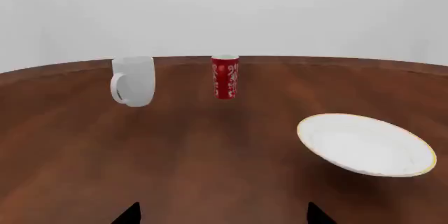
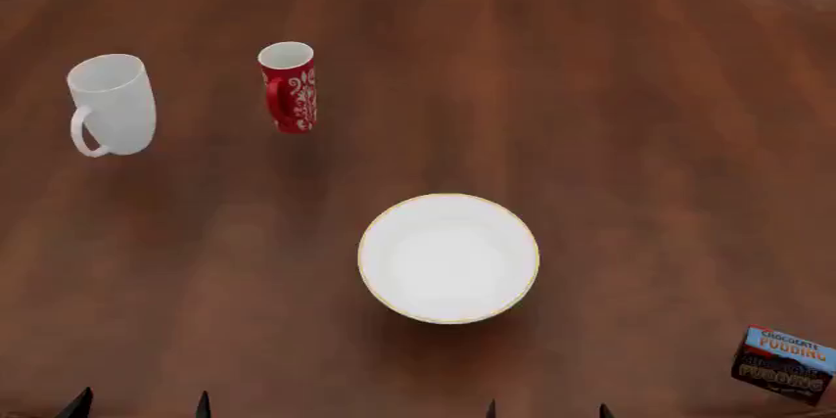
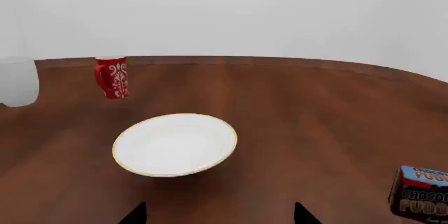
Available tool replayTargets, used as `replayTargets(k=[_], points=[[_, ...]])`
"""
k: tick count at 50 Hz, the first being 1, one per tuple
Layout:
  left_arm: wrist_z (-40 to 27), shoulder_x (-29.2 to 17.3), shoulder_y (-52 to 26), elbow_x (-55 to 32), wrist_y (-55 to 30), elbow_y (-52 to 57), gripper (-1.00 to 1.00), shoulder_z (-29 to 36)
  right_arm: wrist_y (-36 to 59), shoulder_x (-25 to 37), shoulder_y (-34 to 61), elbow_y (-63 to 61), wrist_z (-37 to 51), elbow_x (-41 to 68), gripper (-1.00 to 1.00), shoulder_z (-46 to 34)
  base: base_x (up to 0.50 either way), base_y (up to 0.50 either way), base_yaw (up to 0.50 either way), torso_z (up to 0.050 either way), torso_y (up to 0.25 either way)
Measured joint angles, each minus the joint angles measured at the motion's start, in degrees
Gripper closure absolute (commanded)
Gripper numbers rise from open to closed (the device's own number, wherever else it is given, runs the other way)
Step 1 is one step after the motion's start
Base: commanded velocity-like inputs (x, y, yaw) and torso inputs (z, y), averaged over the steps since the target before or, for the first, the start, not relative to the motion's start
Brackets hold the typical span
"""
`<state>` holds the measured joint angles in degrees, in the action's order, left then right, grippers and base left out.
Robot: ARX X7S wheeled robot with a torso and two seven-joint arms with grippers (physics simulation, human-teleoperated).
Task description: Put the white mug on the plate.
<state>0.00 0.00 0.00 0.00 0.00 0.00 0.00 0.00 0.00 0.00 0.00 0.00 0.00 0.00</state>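
Observation:
The white mug (image 2: 113,103) stands upright at the table's far left, its loop handle turned toward me; it also shows in the left wrist view (image 1: 134,81) and, cut by the frame edge, as the white mug (image 3: 17,81) in the right wrist view. The plate (image 2: 448,257), white with a thin gold rim, lies in the middle, nearer to me (image 1: 365,145) (image 3: 174,144). My left gripper (image 2: 140,406) is open at the near left edge, well short of the mug (image 1: 224,214). My right gripper (image 2: 547,409) is open at the near edge, just short of the plate (image 3: 218,213). Both hold nothing.
A red mug with white swirls (image 2: 289,86) stands to the right of the white mug (image 1: 225,76) (image 3: 112,77). A chocolate pudding box (image 2: 784,362) sits at the near right (image 3: 422,194). The brown wooden table (image 2: 653,144) ends at a curved far edge.

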Motion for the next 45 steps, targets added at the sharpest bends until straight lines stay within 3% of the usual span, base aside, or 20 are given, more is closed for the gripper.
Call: replayTargets(k=[42, 45], points=[[-8.92, -4.11, 0.34, -6.42, -2.90, 4.17, -1.00, 4.86, 2.04, 4.71, -1.29, -3.05, 3.99, 3.69, -1.00, -6.10, 0.00, 0.00, 0.00, 0.000, 0.000], [-9.17, -4.36, 0.33, -6.72, -2.90, 4.14, -1.00, 5.05, 2.43, 4.90, -1.24, -3.15, 4.09, 3.95, -1.00, -6.49, -0.01, 0.00, -0.49, 0.000, 0.000]])
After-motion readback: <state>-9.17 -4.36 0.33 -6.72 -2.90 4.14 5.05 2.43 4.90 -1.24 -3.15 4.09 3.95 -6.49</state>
